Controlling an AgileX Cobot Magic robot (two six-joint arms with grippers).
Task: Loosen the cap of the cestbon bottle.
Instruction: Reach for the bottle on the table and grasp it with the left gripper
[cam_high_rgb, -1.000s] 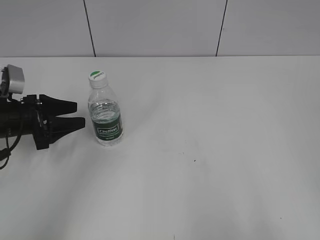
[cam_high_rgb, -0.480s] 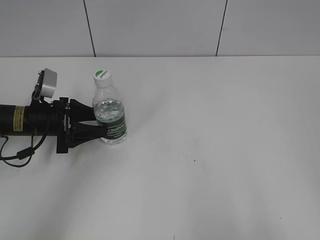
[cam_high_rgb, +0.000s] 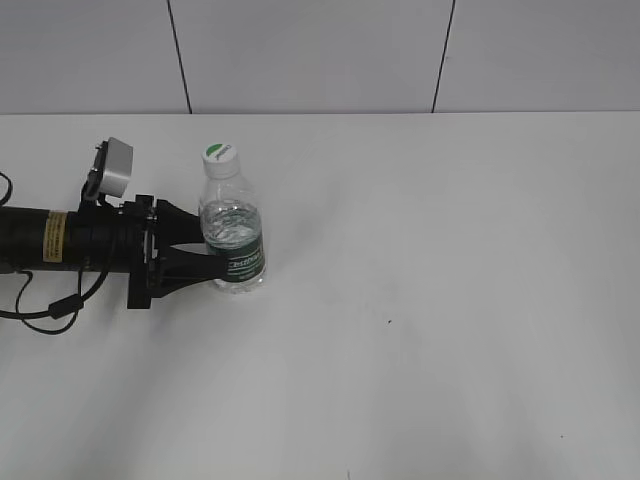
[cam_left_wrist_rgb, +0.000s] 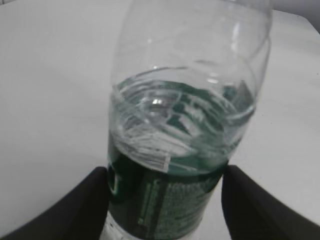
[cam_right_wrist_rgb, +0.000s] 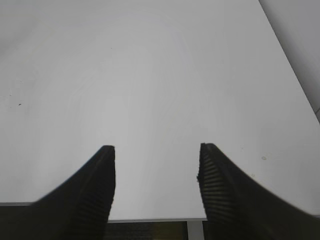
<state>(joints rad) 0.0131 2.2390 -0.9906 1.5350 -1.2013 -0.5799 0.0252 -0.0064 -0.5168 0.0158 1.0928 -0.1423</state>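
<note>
Both left claw (cam_high_rgb: 218, 262) fingers now apparently clamping the cestbon bottle (cam_high_rgb: 234, 240), shifted slightly right; right claw (cam_right_wrist_rgb: 156, 165) wide.

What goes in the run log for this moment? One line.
left gripper: fingers around cestbon bottle | cap: on, untouched | right gripper: open, empty

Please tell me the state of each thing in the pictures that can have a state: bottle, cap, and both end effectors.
cestbon bottle: upright on the table, partly filled with water, held at the label band.
cap: on the bottle neck; whether it is loosened cannot be told.
left end effector: fingers on both sides of the bottle, touching it.
right end effector: open, empty, above the bare table.
</note>
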